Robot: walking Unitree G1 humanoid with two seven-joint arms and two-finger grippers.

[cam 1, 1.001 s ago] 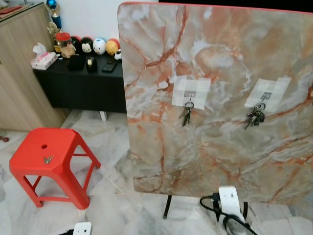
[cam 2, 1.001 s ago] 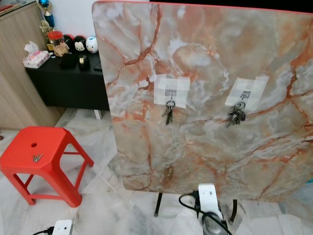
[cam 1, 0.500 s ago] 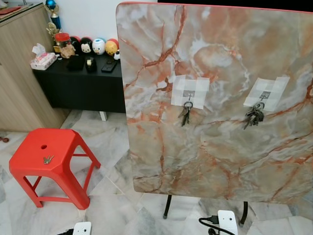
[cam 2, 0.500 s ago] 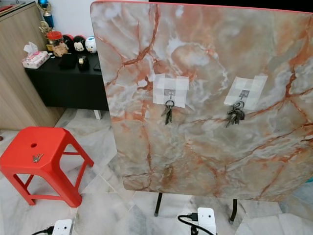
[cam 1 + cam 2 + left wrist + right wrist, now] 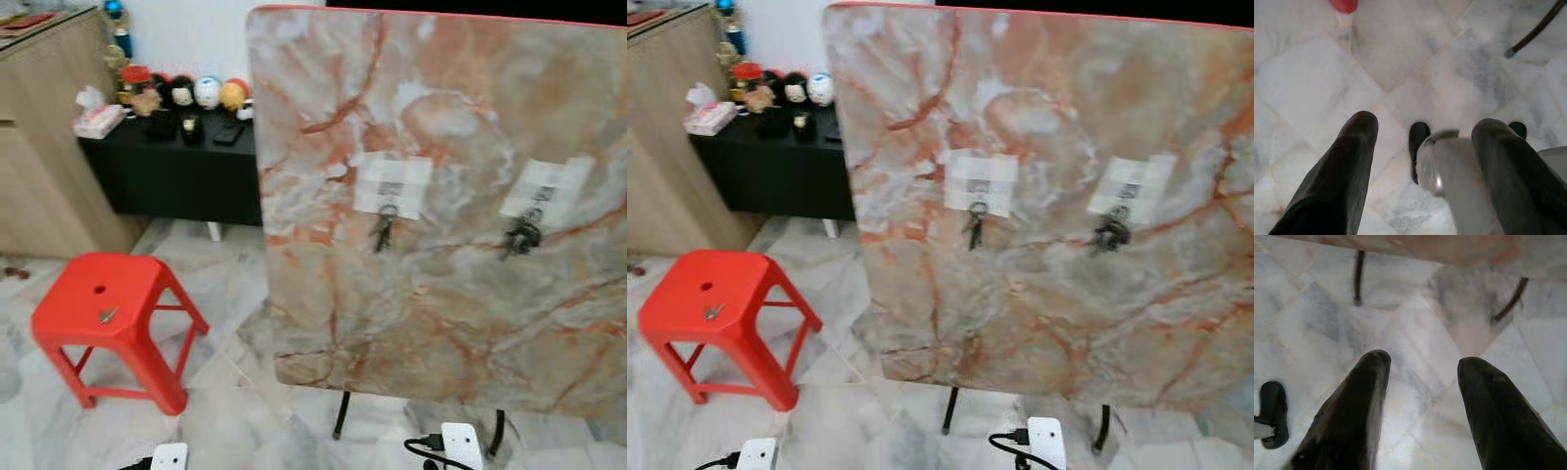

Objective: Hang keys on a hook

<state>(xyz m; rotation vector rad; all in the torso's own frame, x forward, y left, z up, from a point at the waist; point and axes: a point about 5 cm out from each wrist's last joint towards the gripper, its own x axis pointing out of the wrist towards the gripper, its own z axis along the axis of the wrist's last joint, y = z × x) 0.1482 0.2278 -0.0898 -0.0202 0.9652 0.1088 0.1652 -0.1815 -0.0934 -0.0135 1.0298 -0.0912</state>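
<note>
Left claw (image 5: 1422, 132) and right claw (image 5: 1422, 364) hang spread and empty above the floor. Keys (image 5: 108, 314) lie on the red stool (image 5: 73, 328), lower left; blurred walking risks misjudging the reach.

We see a pale marble-tiled floor (image 5: 225, 294), a red plastic stool (image 5: 103, 313) at left, a black low cabinet (image 5: 171, 171) crowded with figurines against a white wall (image 5: 196, 34), and a wooden cupboard (image 5: 39, 137) beside it.
</note>
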